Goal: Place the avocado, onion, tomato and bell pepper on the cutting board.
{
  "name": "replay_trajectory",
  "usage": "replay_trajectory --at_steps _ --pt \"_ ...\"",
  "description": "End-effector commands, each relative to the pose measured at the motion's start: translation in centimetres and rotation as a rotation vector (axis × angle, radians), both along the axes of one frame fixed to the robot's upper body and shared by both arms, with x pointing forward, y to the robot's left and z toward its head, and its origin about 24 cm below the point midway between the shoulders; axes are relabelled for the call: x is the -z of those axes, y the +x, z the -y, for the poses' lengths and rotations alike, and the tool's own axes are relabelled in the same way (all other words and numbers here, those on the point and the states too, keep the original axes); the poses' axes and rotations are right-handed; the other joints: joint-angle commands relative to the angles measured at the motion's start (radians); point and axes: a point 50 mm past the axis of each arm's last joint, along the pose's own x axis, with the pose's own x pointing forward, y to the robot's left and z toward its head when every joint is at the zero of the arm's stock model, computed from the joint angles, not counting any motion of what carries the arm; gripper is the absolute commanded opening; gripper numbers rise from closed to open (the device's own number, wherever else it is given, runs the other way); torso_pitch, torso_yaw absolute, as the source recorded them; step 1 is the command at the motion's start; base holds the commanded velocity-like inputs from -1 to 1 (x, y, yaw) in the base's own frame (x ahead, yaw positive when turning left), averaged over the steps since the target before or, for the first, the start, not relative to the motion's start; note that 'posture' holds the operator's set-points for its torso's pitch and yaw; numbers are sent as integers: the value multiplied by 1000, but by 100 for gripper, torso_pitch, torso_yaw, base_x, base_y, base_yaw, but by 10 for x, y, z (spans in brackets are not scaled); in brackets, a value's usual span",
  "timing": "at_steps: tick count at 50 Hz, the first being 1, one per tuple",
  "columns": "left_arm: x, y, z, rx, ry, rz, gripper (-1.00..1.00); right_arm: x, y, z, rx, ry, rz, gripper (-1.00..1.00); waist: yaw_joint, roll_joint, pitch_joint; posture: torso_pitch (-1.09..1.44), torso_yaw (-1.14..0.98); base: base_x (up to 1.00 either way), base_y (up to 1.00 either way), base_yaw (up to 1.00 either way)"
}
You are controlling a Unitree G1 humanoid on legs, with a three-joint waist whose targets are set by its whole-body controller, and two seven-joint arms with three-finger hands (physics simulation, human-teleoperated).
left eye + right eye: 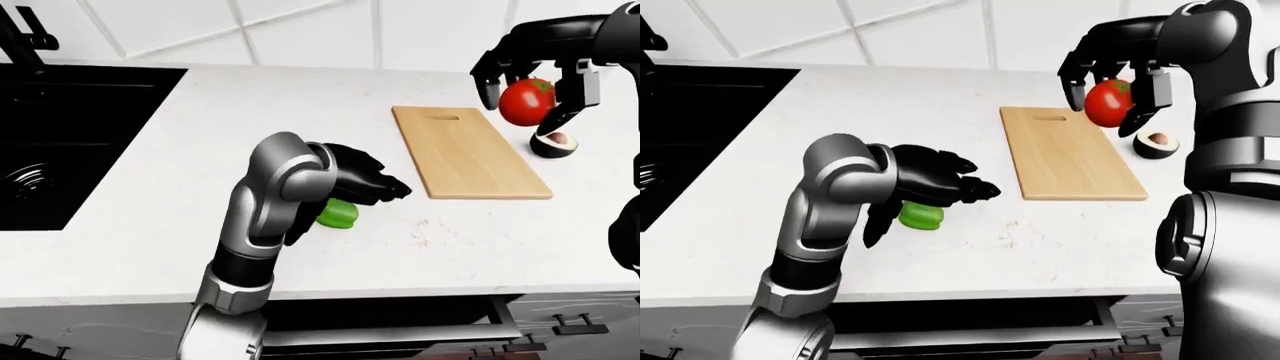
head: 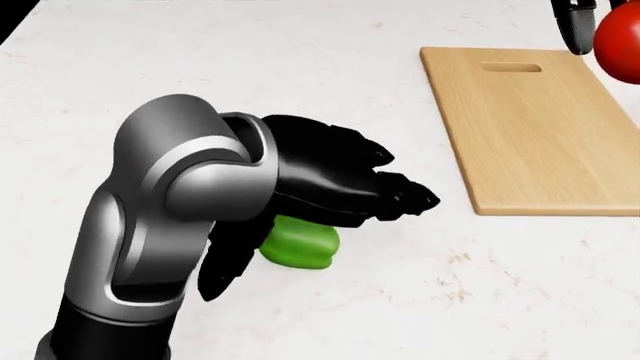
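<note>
Our left hand hovers over the glossy green bell pepper, which lies on the white speckled worktop directly beneath the palm, nearer the worktop's near edge than its wall side; the black fingers point toward the pale wooden cutting board and do not close round the pepper, so we read this hand as open. The pepper's stem end is hidden under the palm and fingers. We judge the left hand far the nearer one, and the pepper must travel rightward across bare worktop, nothing standing between. Our right hand grips the round red tomato above the board's right edge. The halved avocado with brown pit rests just off that edge. The black sink fills the worktop's left end. We see no onion.
</note>
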Motion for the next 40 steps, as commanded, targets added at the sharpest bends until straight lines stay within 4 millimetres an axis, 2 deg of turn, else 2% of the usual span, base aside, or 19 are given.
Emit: replay_trajectory --at_steps 1,4,7,11,12,15,16,23,31,38,40 --pt "-13 -2 2 19 -47 66 65 -25 -7 -2 -12 10 104 -100 1 -7 -32 0 0 0 0 0" --pt "-9 2 1 16 -50 65 44 -25 -7 -2 -13 9 105 -100 0 -6 -33 0 0 0 0 0" --pt "-6 4 1 9 -47 59 8 -27 -7 -2 -14 10 109 -100 -1 -5 -34 0 0 0 0 0" --pt "3 7 -2 6 -33 53 -15 -26 -7 -2 -13 10 110 -100 -3 -3 -35 0 0 0 0 0" --pt "4 8 -3 5 -31 54 -28 -27 -7 -2 -14 12 111 -100 -3 -3 -35 0 0 0 0 0" --pt "4 11 -3 -5 -34 56 -91 -27 -7 -2 -14 12 115 -100 -4 -3 -38 0 0 0 0 0" --pt "3 12 -4 -7 -37 58 -100 -27 -7 -2 -14 14 115 -100 -5 -3 -38 0 0 0 0 0" --pt "-12 13 -4 -11 -63 77 -100 -31 -8 -3 -18 26 127 -100 -7 -3 -38 0 0 0 0 0" --pt "-54 15 -9 -30 -137 126 -100 -38 -8 -6 -32 121 152 -100 -5 -1 -33 0 0 0 0 0" --pt "-73 17 -22 -60 -157 155 -100 -41 -9 -6 -31 187 132 -100 -4 2 -29 0 0 0 0 0" --pt "-86 19 -26 -72 -164 172 -100 -44 -9 -6 -27 200 144 -100 -3 2 -29 0 0 0 0 0"
